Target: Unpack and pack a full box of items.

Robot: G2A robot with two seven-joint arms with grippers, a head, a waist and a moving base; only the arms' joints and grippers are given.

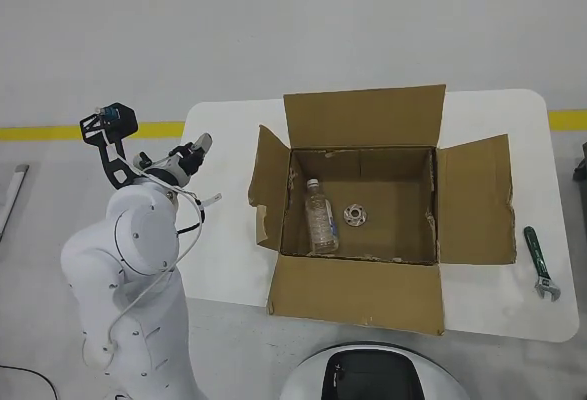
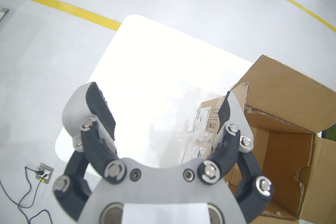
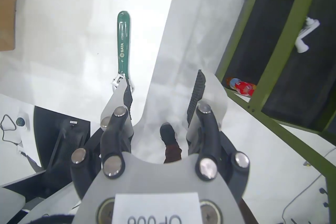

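The box [image 1: 358, 295] stands on the table [image 1: 228, 260]. In it a bottle [image 1: 320, 217] lies at the left, with a round part [image 1: 354, 214] just right of it. A wrench [image 1: 539, 262] lies on the table, right of the box.

White lettering on green wrench handle [image 3: 123, 36], upper centre; printed tag [image 3: 157, 208] at bottom edge — cut off; box labels [image 2: 203, 117] — too small to read.

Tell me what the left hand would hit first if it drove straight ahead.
Probably nothing near; it would pass high over the table. The left hand is open and empty; depth is unclear.
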